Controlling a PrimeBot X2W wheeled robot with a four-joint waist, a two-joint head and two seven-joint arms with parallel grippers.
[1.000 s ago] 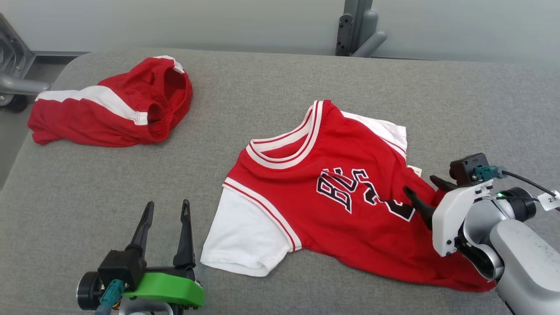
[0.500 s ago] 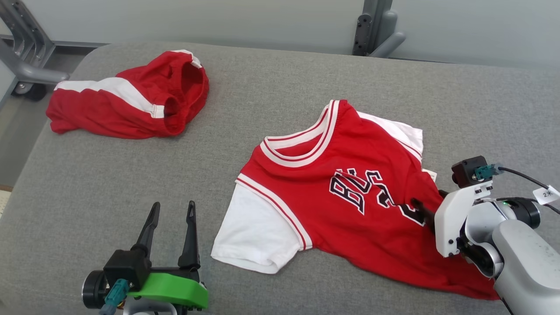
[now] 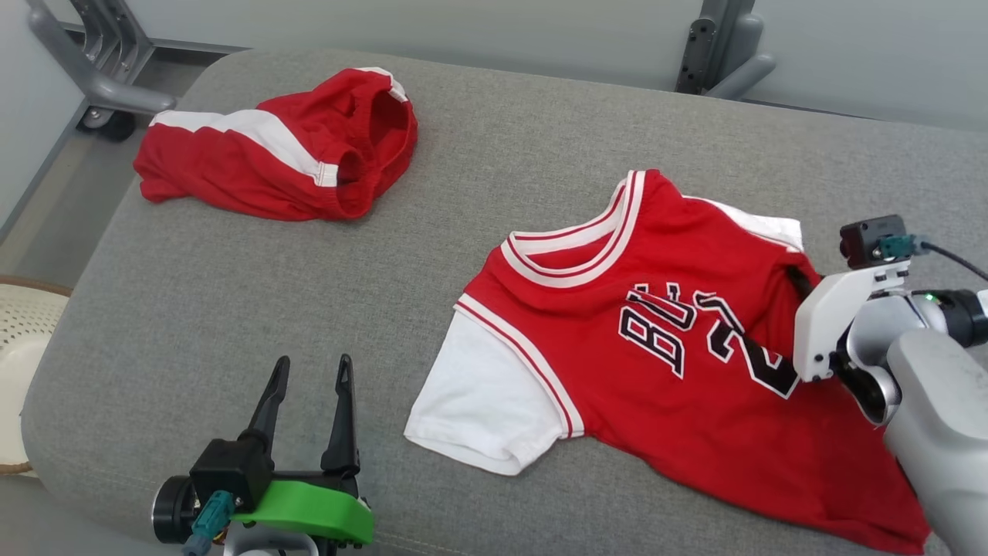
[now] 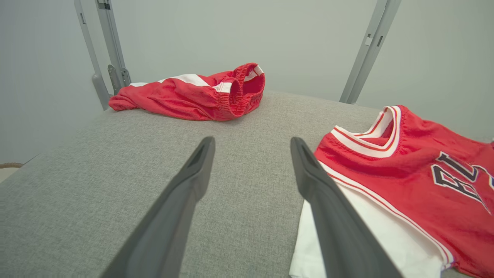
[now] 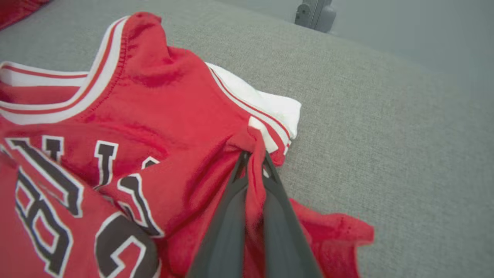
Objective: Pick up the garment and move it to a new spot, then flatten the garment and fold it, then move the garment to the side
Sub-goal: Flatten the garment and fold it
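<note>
A red jersey (image 3: pixel 656 363) with white sleeves and dark lettering lies mostly flat on the grey cushion (image 3: pixel 463 232), collar toward the far side. My right gripper (image 5: pixel 254 156) is shut on a pinch of the jersey's red fabric (image 5: pixel 252 181) near the right sleeve; in the head view its white wrist (image 3: pixel 834 324) stands over the jersey's right edge. My left gripper (image 3: pixel 310 371) is open above bare cushion, just left of the jersey's near white sleeve (image 3: pixel 486 401). In the left wrist view its fingertips (image 4: pixel 204 148) frame empty cushion, the jersey (image 4: pixel 405 162) at the right.
Red shorts (image 3: pixel 285 154) with a white stripe lie crumpled at the far left of the cushion, also in the left wrist view as red shorts (image 4: pixel 200 94). Grey metal frames (image 3: pixel 100 62) stand behind. A pale woven basket (image 3: pixel 15 340) sits off the left edge.
The camera has turned, shifting the whole picture right. My right gripper has closed on the jersey's fabric and moved toward the right sleeve. The left gripper stays put.
</note>
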